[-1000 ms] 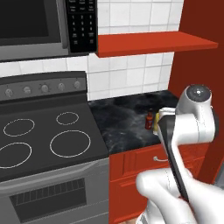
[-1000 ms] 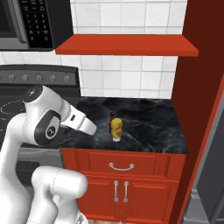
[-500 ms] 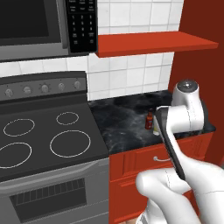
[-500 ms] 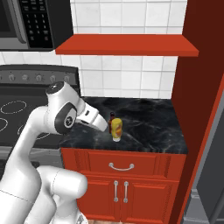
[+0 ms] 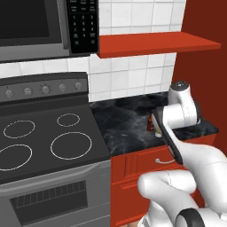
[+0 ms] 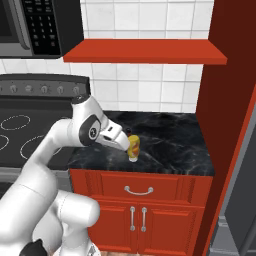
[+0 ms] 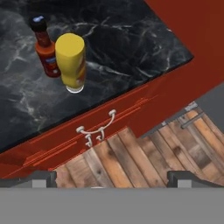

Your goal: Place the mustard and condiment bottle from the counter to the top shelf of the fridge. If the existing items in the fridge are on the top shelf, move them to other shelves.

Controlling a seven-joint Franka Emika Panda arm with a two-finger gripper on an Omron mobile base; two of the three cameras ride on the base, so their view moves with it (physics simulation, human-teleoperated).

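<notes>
The mustard [image 7: 72,61] stands upright near the front edge of the black marble counter [image 7: 127,39]. The dark red condiment bottle [image 7: 46,51] stands close beside it, further from the counter's edge. My gripper [image 7: 113,179] is open and empty, hovering out over the counter's front edge and short of both bottles. From the right base camera, the gripper [image 6: 125,145] sits just left of the mustard [image 6: 133,148]. From the left base camera, my forearm covers most of the mustard, and the condiment bottle [image 5: 151,123] peeks out beside it. The fridge's [image 6: 240,200] shelves and the existing items are out of view.
A dark stovetop [image 5: 44,142] adjoins the counter on the left, with a microwave [image 5: 40,26] above it. A red shelf [image 6: 145,50] hangs over the counter and a tall red panel [image 6: 225,100] bounds its right end. Red drawer and doors with silver handles [image 6: 138,191] sit below.
My hand has moved forward toward the bottles, still short of the mustard. The bottles have not moved and the jaws stayed open.
</notes>
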